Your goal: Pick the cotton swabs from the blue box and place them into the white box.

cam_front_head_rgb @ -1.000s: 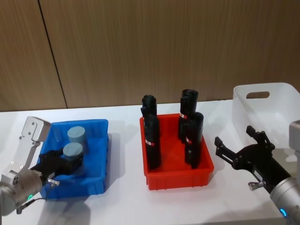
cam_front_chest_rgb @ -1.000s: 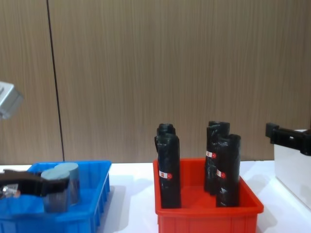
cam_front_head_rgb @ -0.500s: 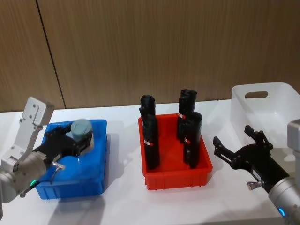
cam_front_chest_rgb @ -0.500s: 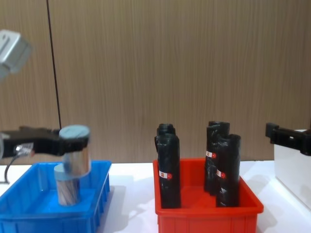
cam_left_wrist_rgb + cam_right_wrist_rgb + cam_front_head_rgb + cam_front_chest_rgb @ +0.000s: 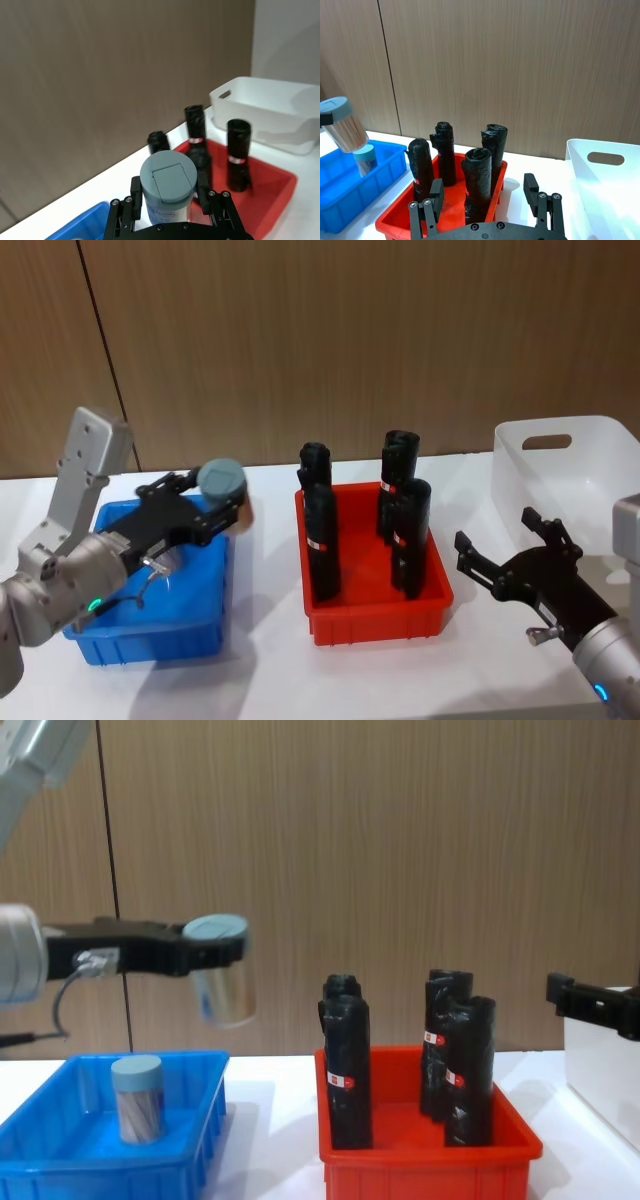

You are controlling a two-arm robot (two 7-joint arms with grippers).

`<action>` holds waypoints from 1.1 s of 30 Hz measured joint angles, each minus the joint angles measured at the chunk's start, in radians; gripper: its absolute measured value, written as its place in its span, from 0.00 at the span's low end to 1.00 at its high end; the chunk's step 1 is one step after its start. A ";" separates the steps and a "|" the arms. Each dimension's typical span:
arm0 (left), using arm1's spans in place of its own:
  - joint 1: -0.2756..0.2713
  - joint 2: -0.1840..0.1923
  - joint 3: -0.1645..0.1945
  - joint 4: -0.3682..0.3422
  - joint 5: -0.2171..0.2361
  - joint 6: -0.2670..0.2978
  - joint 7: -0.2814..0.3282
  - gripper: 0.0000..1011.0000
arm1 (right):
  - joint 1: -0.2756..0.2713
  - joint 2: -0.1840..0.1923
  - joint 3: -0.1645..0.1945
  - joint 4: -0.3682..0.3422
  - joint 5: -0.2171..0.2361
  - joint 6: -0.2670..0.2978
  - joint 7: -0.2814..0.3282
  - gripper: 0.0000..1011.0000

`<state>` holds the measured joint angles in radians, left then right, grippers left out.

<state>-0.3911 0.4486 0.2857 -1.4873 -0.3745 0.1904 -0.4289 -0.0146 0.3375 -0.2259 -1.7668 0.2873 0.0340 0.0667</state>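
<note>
Left end effector (image 5: pixel 214 953) clamped on one swab jar (image 5: pixel 225 996), tilted, held in the air above the blue box's (image 5: pixel 60 1172) right edge. Second jar (image 5: pixel 137 1098) stands upright inside the blue box. Right end effector (image 5: pixel 507 543) fingers spread, over the desk (image 5: pixel 270 670) between red bin (image 5: pixel 380 625) and white box (image 5: pixel 592 455).

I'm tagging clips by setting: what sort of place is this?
Likely a robotics lab test bench: a white table, plastic sorting bins (blue box, red bin, white box) and a wood-panel wall.
</note>
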 joint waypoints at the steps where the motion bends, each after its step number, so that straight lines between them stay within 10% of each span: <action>1: 0.000 0.000 0.000 0.000 0.000 0.000 0.000 0.65 | 0.000 0.000 0.000 0.000 0.000 0.000 0.000 0.99; 33: -0.247 -0.145 0.058 0.178 -0.037 0.068 -0.345 0.65 | 0.000 0.000 0.000 0.000 0.000 0.000 0.000 0.99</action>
<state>-0.6385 0.3034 0.3441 -1.3091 -0.4115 0.2588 -0.7734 -0.0146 0.3375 -0.2258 -1.7668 0.2873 0.0340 0.0667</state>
